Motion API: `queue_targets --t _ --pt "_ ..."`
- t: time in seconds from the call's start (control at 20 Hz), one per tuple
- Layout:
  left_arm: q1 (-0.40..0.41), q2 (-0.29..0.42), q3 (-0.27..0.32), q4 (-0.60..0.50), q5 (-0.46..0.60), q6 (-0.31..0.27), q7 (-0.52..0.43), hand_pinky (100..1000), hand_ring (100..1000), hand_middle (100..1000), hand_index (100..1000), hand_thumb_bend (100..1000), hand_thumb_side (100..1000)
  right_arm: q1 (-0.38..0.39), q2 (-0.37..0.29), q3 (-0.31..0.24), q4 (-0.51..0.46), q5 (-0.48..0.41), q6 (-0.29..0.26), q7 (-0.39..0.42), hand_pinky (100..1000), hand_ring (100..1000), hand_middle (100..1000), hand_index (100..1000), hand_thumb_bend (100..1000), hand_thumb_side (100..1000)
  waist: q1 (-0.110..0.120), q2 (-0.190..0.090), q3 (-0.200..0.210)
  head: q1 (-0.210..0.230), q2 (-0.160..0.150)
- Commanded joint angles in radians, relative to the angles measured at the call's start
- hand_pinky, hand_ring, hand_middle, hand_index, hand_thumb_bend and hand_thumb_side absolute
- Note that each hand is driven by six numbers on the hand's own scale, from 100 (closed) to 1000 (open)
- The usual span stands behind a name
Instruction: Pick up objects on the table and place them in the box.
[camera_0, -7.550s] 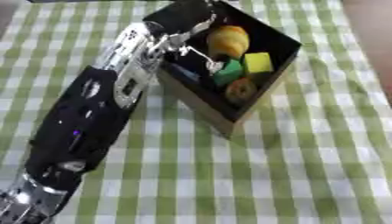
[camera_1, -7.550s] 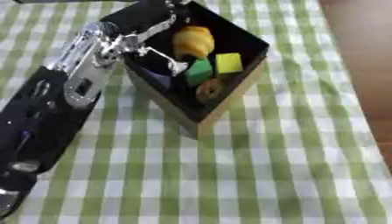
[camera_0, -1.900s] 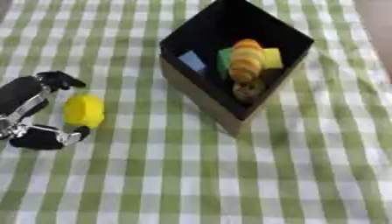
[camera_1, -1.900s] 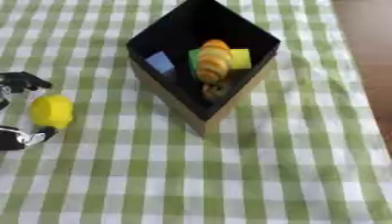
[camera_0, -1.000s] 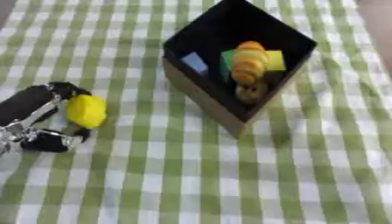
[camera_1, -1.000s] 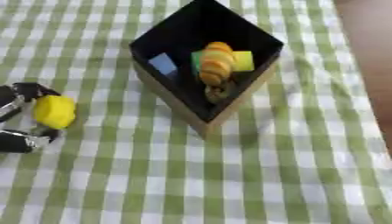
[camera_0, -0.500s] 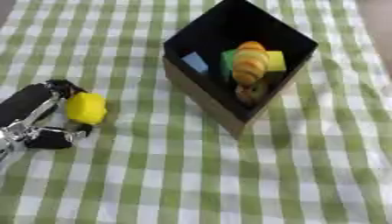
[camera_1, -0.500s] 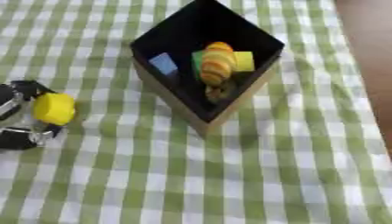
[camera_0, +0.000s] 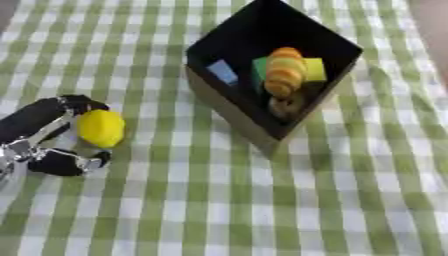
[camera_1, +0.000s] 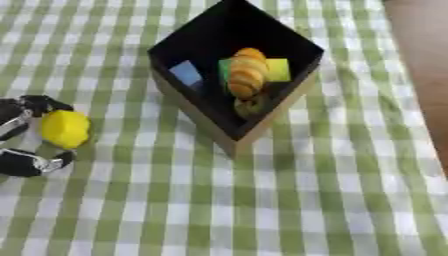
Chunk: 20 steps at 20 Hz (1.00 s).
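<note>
Left hand (camera_0: 39, 137) low at the left edge of the surface, black forearm coming in from that edge, fingers (camera_0: 80, 103) and thumb curled round a yellow object (camera_0: 101, 128), right hand out of view

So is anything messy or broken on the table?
Nothing looks broken or spilled. The black box sits cornerwise to the checked cloth, upright, with its things inside. The only thing outside it is the yellow lemon-like fruit, between the fingers of the left hand, which curl around it.
</note>
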Motion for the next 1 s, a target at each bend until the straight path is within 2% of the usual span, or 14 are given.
queue_targets --t 0.05,0.3,0.35,0.65,1.0 --pt "-0.011 0.038 0.006 -0.028 0.011 0.003 -0.005 779 767 741 854 355 269 -0.006 -0.016 -0.005 -0.016 -0.001 -0.001 0.005 870 860 618 855 100 532 0.003 -0.023 0.000 0.002 -0.014" --pt "-0.016 0.035 0.013 -0.043 0.015 0.036 0.053 732 697 639 777 260 215 -0.003 -0.014 -0.002 -0.016 -0.003 0.003 0.010 871 861 618 856 100 532 0.003 -0.024 -0.001 0.003 -0.017" --pt "-0.017 0.034 0.013 -0.043 0.013 0.044 0.069 698 644 576 726 201 183 -0.002 -0.014 -0.002 -0.016 -0.003 0.003 0.011 871 861 617 857 100 532 0.003 -0.024 -0.001 0.003 -0.018" --pt "-0.016 0.030 0.002 -0.042 0.011 0.056 0.134 676 616 540 689 147 179 0.001 -0.014 -0.002 -0.016 -0.003 0.004 0.013 872 862 616 857 100 532 0.002 -0.023 -0.003 0.003 -0.019" --pt "-0.049 0.041 0.010 -0.112 -0.027 0.044 0.171 666 601 528 674 100 114 0.001 -0.016 -0.004 -0.016 -0.004 0.003 0.012 871 861 616 857 100 532 0.005 -0.026 -0.001 -0.002 -0.014"
